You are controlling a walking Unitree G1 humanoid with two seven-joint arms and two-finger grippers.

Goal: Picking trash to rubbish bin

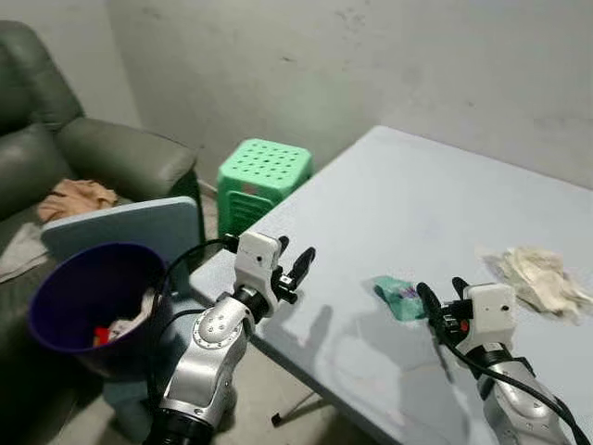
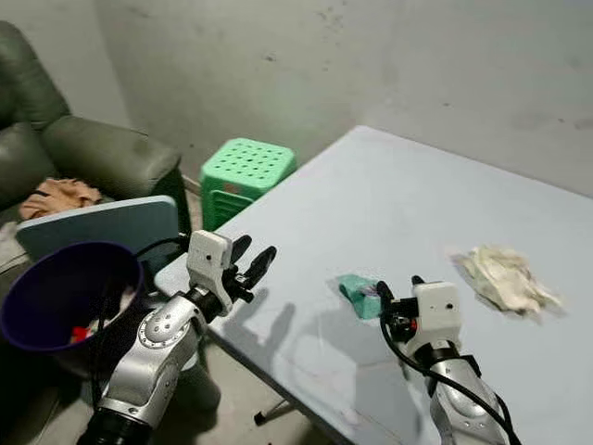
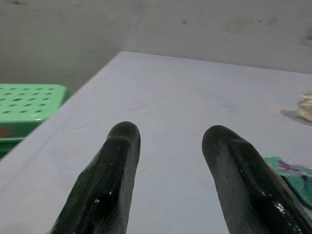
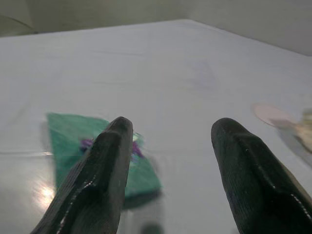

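Centrally on the pale tabletop, toward the lower middle of the left eye view, a small green wrapper is seen lying flat, with a purple mark on it. Just beside it, at the lower right, the right gripper is held low over the tabletop with its two black fingers apart; in the right wrist view the wrapper is partly covered by one finger, and whether it is touched cannot be told. Further right in the frame, crumpled paper is seen on the tabletop, well apart from the wrapper.

At the lower left, the left gripper is raised above the near tabletop edge, fingers apart and nothing between them; in the left wrist view the wrapper is glimpsed past one finger.

Left of the tabletop, at the lower left of the frame, a dark purple bin is found with some trash inside. A blue board stands behind it. A green stool is seen beyond, near the wall, and a sofa with an orange cloth occupies the upper left.
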